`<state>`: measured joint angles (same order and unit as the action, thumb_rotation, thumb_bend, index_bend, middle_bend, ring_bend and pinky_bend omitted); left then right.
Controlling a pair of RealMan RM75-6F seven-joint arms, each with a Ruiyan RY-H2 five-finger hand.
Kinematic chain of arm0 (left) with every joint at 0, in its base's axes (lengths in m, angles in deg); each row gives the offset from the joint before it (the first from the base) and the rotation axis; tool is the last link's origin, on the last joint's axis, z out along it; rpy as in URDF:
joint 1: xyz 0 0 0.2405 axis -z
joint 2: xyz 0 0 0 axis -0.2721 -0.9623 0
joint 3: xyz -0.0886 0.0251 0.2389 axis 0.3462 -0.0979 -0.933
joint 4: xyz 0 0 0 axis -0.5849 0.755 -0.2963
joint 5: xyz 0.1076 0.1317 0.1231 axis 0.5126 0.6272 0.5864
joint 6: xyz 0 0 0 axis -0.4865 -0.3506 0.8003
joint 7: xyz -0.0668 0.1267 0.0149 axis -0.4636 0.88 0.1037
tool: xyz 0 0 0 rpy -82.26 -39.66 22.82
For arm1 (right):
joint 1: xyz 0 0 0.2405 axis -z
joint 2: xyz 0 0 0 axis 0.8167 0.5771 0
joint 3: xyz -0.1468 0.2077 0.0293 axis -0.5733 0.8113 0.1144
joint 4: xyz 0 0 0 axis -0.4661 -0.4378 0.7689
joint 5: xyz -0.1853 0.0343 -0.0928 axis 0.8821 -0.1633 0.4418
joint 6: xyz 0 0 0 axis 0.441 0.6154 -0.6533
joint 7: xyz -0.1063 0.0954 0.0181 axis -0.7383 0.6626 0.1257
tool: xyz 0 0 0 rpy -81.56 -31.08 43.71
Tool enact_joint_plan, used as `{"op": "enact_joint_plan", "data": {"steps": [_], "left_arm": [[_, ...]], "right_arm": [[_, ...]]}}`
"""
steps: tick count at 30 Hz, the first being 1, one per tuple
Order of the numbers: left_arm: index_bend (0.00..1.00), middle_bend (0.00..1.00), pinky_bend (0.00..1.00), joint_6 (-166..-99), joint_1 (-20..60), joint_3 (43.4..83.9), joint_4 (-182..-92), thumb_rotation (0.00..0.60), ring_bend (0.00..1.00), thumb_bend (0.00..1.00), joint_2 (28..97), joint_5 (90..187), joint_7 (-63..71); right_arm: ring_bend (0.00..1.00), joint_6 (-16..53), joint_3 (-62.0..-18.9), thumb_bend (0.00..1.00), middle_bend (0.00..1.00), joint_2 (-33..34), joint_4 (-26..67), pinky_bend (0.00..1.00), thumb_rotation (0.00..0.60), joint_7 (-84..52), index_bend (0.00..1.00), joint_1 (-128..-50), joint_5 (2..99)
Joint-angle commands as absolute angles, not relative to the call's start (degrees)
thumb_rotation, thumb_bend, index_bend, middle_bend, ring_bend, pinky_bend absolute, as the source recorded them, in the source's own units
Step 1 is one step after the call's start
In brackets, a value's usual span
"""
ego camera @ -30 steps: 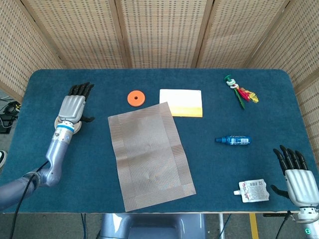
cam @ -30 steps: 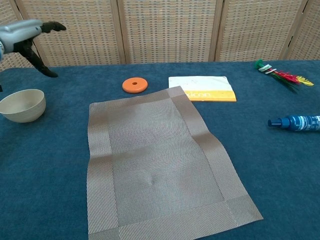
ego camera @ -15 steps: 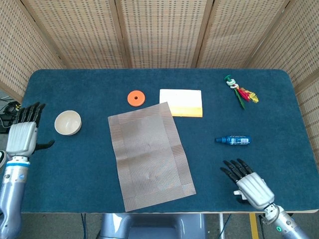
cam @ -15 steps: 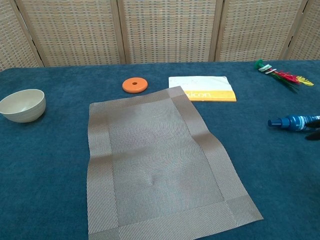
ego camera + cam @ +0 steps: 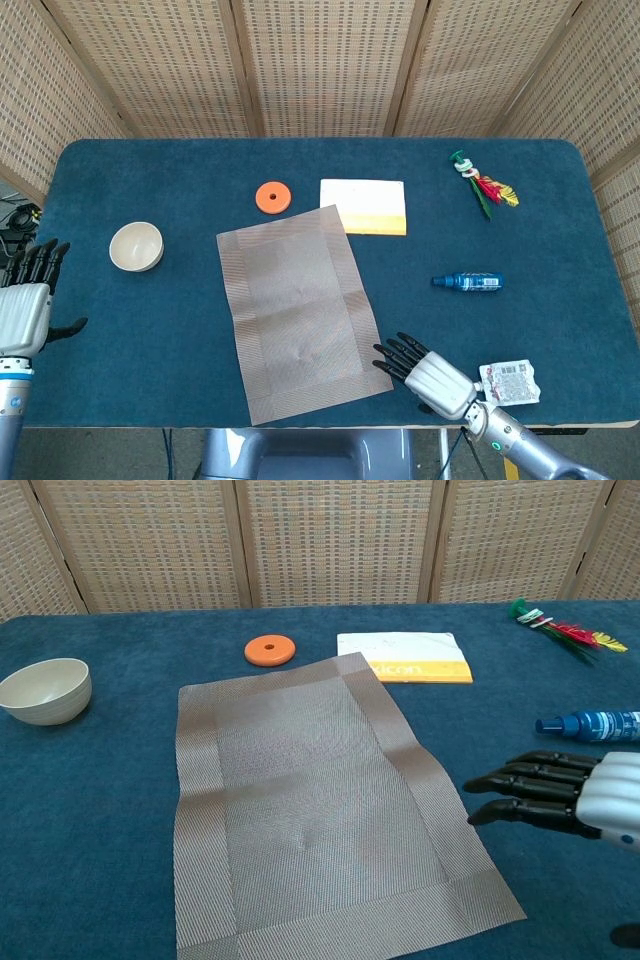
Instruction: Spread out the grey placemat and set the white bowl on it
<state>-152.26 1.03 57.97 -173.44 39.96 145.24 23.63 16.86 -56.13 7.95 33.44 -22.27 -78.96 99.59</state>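
Note:
The grey placemat (image 5: pixel 300 310) (image 5: pixel 320 810) lies unfolded and a little skewed in the middle of the blue table, with slight ripples. The white bowl (image 5: pixel 136 246) (image 5: pixel 45 690) stands upright and empty on the bare cloth, left of the mat. My right hand (image 5: pixel 430 373) (image 5: pixel 570 792) hovers open just off the mat's near right corner, fingers stretched toward it, holding nothing. My left hand (image 5: pixel 25 300) is open at the table's left edge, below and left of the bowl; only the head view shows it.
An orange disc (image 5: pixel 272 196) and a white-and-yellow packet (image 5: pixel 364 206) lie behind the mat. A blue bottle (image 5: pixel 468 282) lies to the right, a white pouch (image 5: pixel 510 382) near the front right edge, and a red-green toy (image 5: pixel 486 186) at the far right.
My right hand moved left along the front edge to the mat's near right corner, uncovering the pouch. My left hand drew back off the bowl toward the left front edge.

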Motion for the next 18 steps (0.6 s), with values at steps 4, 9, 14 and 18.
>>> {"op": "enact_joint_plan", "data": {"steps": [4, 9, 14, 18], "left_arm": [[0.0, 0.0, 0.0, -151.18, 0.86, 58.31, -173.03, 0.6, 0.0, 0.0, 40.37, 145.62, 24.09], [0.0, 0.0, 0.0, -150.22, 0.73, 58.68, -172.83, 0.6, 0.0, 0.0, 40.43, 145.75, 24.12], [0.0, 0.0, 0.0, -149.59, 0.55, 59.1, -172.71, 0.6, 0.0, 0.0, 40.41, 145.77, 24.05], [0.0, 0.0, 0.0, -148.81, 0.51, 59.57, -172.57, 0.6, 0.0, 0.0, 40.24, 145.15, 23.55]], "right_arm": [[0.0, 13.75, -55.06, 0.0, 0.0, 4.35, 30.55, 0.0, 0.6, -23.32, 0.15, -81.96, 97.56], [0.0, 12.49, -55.89, 0.0, 0.0, 2.99, 29.43, 0.0, 0.6, -24.53, 0.15, -83.03, 96.87], [0.0, 12.85, -56.16, 0.0, 0.0, 1.52, 27.89, 0.0, 0.6, -24.94, 0.14, -83.4, 95.84], [0.0, 12.98, -56.33, 0.0, 0.0, 0.75, 26.8, 0.0, 0.6, -23.68, 0.14, -83.74, 94.72]]}}
